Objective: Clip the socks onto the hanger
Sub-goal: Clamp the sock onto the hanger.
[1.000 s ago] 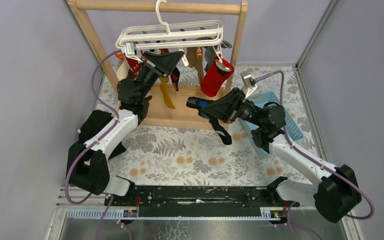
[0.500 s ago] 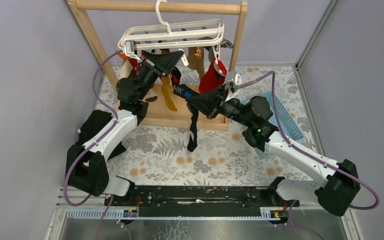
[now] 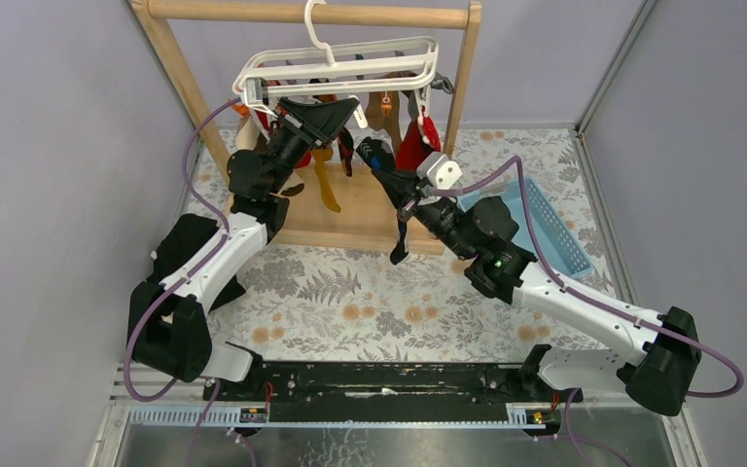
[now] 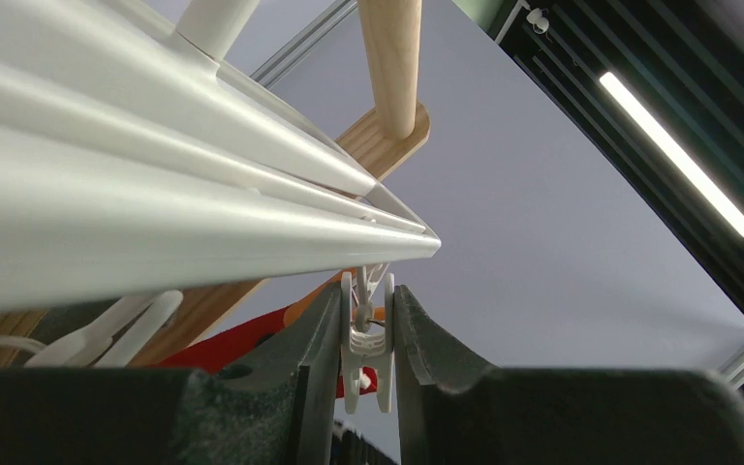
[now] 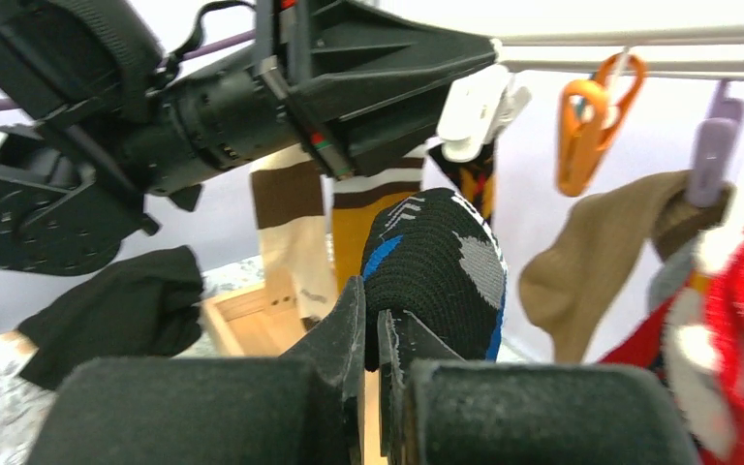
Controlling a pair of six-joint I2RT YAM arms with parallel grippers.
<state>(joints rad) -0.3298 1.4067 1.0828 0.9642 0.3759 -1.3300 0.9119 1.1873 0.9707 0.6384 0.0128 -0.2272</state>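
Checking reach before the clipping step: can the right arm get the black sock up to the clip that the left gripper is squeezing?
Probably yes: the right gripper holds the black sock just below the white clip, and nothing visibly stands between them.

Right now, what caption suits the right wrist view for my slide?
Right pincer holds a black sock under the clip gripped by the left pincer.

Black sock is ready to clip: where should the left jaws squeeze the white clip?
The white clip hangs tilted off the hanger's front bar, so probably pinch its two flat outer sides, one jaw each, coming up from below along its length.
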